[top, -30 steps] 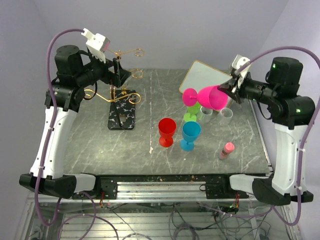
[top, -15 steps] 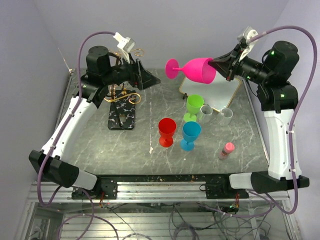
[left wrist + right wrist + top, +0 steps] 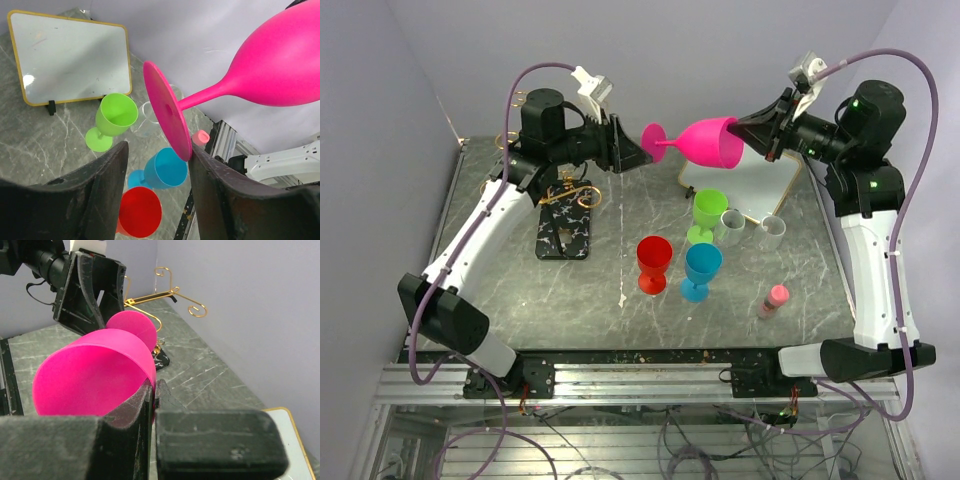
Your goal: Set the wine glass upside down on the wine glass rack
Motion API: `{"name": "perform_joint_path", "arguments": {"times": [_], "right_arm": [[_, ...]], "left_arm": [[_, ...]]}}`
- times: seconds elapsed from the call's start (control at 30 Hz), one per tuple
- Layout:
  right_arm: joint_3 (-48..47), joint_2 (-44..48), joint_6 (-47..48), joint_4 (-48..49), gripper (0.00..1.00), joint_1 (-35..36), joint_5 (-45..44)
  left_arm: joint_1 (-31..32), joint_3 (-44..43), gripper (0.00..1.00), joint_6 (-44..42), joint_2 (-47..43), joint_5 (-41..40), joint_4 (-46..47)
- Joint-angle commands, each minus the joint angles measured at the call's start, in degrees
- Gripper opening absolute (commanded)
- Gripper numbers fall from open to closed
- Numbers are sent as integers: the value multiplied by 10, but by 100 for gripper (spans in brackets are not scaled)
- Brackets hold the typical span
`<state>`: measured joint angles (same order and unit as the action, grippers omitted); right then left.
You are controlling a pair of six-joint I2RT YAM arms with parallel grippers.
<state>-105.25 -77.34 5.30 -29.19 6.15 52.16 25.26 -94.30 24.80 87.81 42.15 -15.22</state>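
- The wine glass (image 3: 705, 143), matte pink, lies on its side in the air. Its rim is pinched in my right tool (image 3: 752, 128), and its round foot points left, between the spread fingers of my left tool (image 3: 638, 150).
- The wine glass rack (image 3: 564, 228), thin gold wire with curled ends on a black, white-marked base, stands upright on the table's far left.

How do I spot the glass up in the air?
Look above the back of the marble table. The right gripper pinches the rim of a wine glass held sideways. It alone is pink; the red glass, blue glass and green glass stand below.
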Motion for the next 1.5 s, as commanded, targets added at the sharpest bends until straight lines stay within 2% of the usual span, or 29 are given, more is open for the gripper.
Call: {"name": "perform_joint_path", "arguments": {"times": [0.0,0.23,0.3,0.47,0.6,0.7,0.8,0.9,1.0,1.07,1.2,1.47], "right_arm": [[12,13,-3,17,0,-1,10],[24,14,2,17,0,-1,14],[30,14,3,18,0,-1,20],[37,15,5,20,0,-1,23],[40,15,5,21,0,-1,26],[42,17,11,17,0,-1,19],[43,20,24,7,19,-1,9],[42,27,44,-10,45,-1,-9],[34,33,62,-31,59,-2,-21],[22,37,71,-44,73,-2,-28],[8,47,95,-70,80,-6,-40],[9,61,155,-112,83,-11,-86]], "left_arm": [[7,-26,56,6,7,5,26],[8,-25,28,14,15,15,39],[8,-24,25,17,17,17,43],[8,-23,24,24,20,19,47],[8,-22,8,23,23,16,48],[7,-22,7,12,17,5,35],[5,-24,7,-14,3,-24,12],[-5,-28,7,-38,-13,-57,-10],[-27,-29,7,-56,-31,-83,-27],[-53,-32,7,-67,-42,-98,-39],[-88,-48,7,-137,-72,-155,-84],[-130,-101,7,-310,-122,-362,-164]]}}
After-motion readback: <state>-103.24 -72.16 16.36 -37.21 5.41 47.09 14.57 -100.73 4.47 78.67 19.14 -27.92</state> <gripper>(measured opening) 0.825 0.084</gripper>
